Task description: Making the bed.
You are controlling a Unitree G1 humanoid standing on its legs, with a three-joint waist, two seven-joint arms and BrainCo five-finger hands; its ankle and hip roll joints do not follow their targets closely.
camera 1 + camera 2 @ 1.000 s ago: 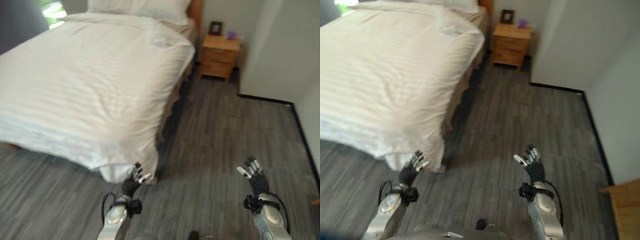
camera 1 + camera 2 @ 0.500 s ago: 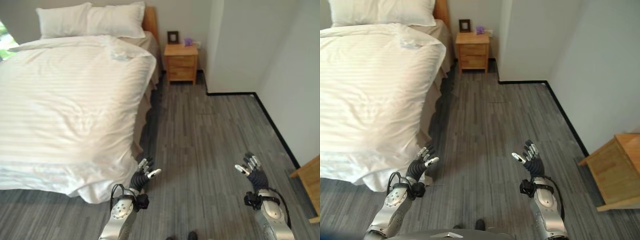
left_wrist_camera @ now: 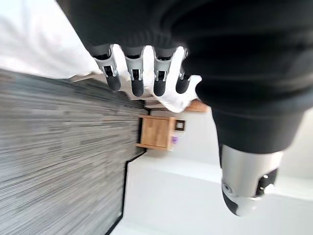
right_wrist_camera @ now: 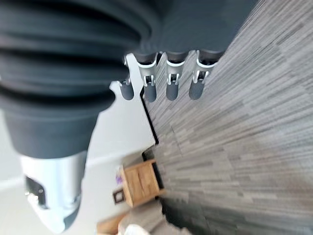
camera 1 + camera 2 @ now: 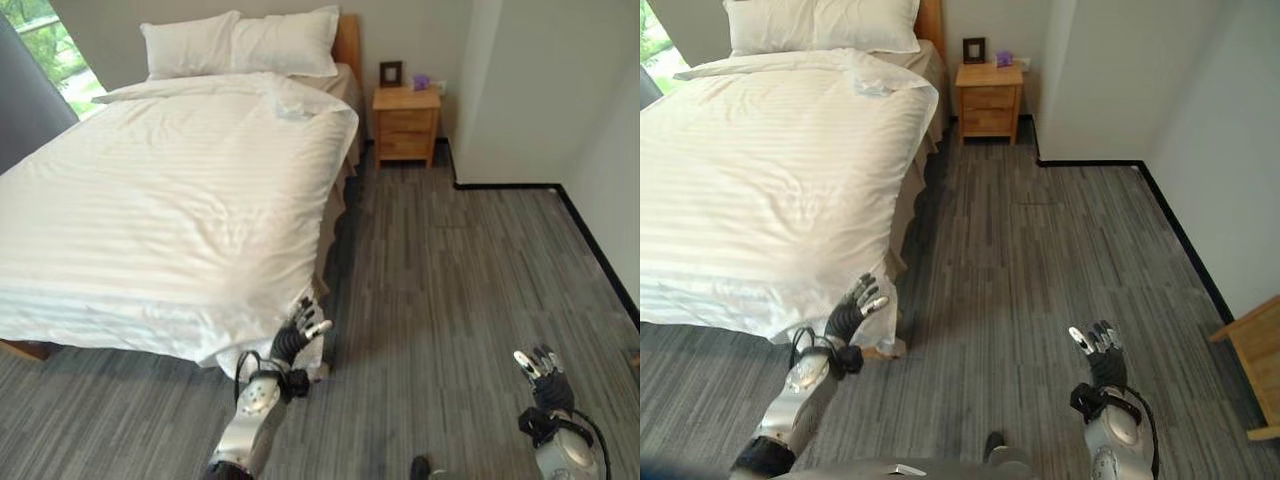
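Your left hand [image 5: 297,340] with fingers spread, now closer to the bed's foot corner than half a second ago, white duvet [image 5: 180,200] hanging off the bed [image 5: 342,205] edge there, right hand [image 5: 1100,352] relaxed, lower, over bare floor [image 5: 1040,250] beside the bed

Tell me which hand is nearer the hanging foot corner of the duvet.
Left. The left hand is raised, open, right beside the duvet at its hanging foot corner; contact is unclear. The right hand is open over the wooden floor, well off to the side.

left hand [image 5: 300,336] nearer duvet [image 5: 170,200] corner; right hand [image 5: 540,372] lower.
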